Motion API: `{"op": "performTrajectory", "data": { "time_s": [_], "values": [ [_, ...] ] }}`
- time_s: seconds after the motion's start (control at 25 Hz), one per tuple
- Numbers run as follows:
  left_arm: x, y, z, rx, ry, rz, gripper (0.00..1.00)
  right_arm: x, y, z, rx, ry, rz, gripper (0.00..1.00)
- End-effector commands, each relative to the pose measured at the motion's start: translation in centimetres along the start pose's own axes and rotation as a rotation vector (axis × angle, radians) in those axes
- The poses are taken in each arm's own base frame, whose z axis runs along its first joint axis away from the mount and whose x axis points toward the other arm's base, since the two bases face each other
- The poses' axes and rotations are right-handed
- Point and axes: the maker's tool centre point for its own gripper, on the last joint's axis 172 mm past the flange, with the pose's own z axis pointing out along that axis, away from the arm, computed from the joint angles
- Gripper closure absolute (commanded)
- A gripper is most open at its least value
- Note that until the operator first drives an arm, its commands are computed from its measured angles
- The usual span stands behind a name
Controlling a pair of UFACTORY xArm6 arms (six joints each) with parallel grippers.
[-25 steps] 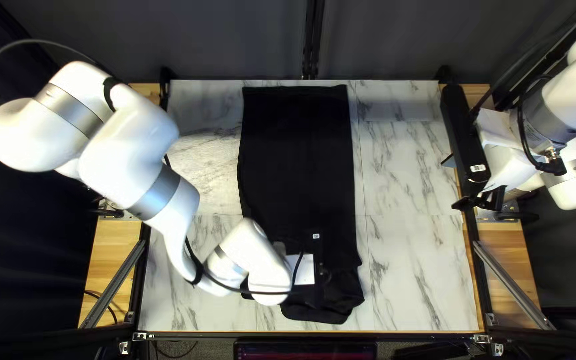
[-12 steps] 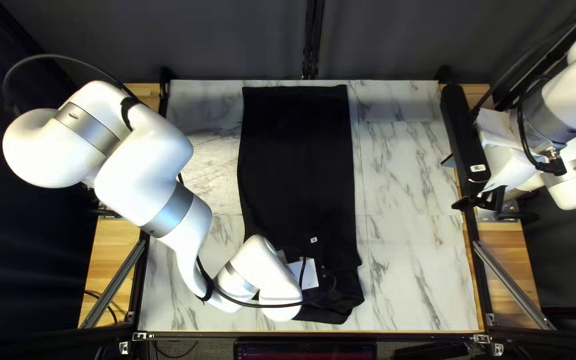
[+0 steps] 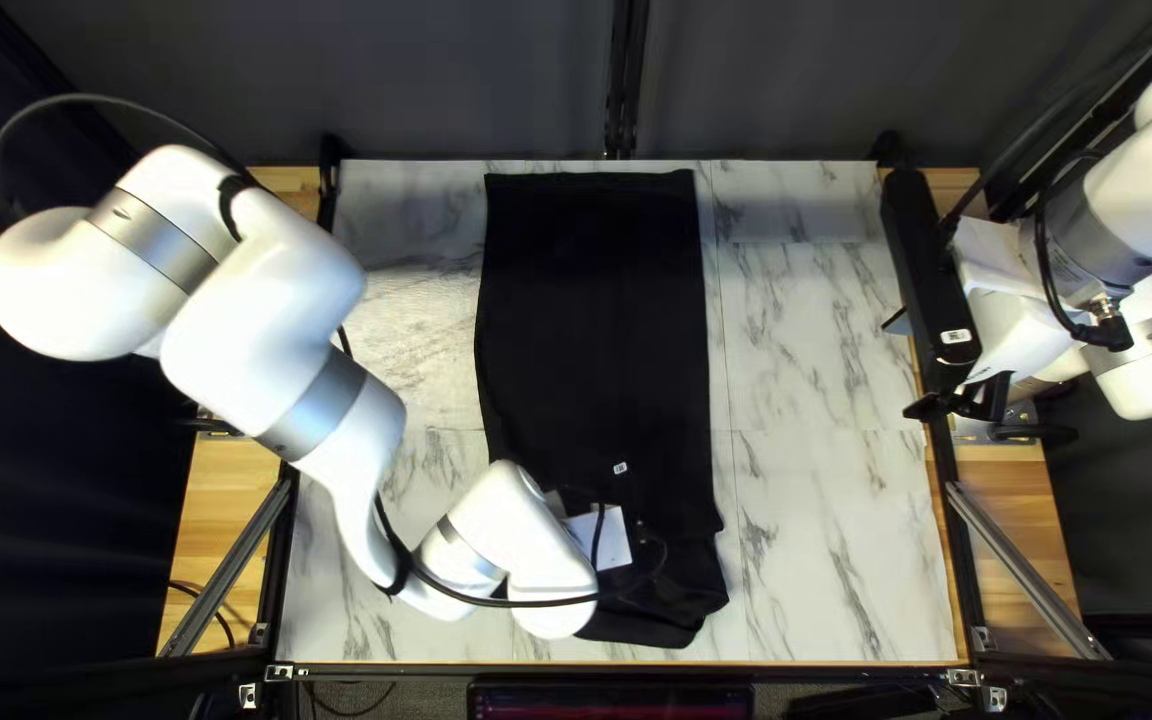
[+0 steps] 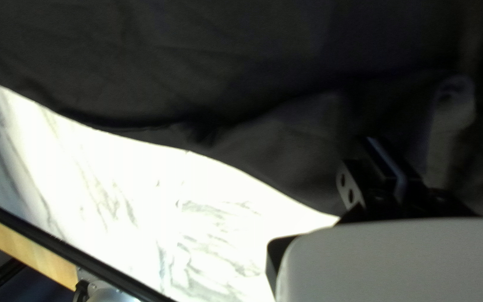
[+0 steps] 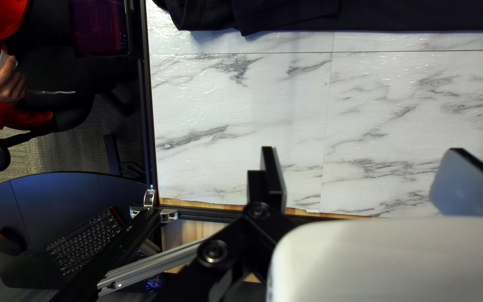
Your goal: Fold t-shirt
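Note:
The black t-shirt (image 3: 592, 320) lies as a long, narrow shape down the middle of the table, bunched at its near end. Over that near part is my left gripper (image 3: 614, 536), pointing down, its tips hidden. In the left wrist view the left gripper (image 4: 389, 162) has its fingers together against the dark cloth (image 4: 157, 67); whether any fabric is between them is hidden. My right gripper (image 3: 908, 364) waits at the table's right edge, away from the shirt. The right gripper (image 5: 364, 168) stands open in its wrist view, with the shirt's edge (image 5: 292, 17) far ahead.
Marbled tabletop (image 3: 830, 507) shows on both sides of the shirt. Metal rails (image 3: 1023, 567) run beside the table. Beyond the near edge, the right wrist view shows a person's hand (image 5: 4, 81), a red sleeve and a keyboard (image 5: 85, 240).
My left arm first swung right and toward the near edge, then partly back left; its gripper has turned slightly. The right arm and the visible shirt outline look the same.

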Motion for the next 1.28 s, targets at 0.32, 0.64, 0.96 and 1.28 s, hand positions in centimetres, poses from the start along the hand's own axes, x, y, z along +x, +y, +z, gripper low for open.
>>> {"op": "performTrajectory", "data": {
  "time_s": [0.32,0.64,0.96,1.28],
  "values": [
    [-8.4,-1.9,0.7,0.054,-0.033,-0.102,1.00,0.0,0.0,0.0,0.000,0.000,0.000,0.00],
    [-10.2,-0.2,-1.7,0.102,-0.066,-0.154,0.00,0.0,0.0,0.0,0.000,0.000,0.000,0.00],
    [-4.5,1.6,-2.5,0.118,-0.038,-0.094,0.00,0.0,0.0,0.0,0.000,0.000,0.000,0.00],
    [-0.5,0.6,3.8,0.080,-0.068,-0.063,0.00,0.0,0.0,0.0,0.000,0.000,0.000,0.00]
  ]
}}
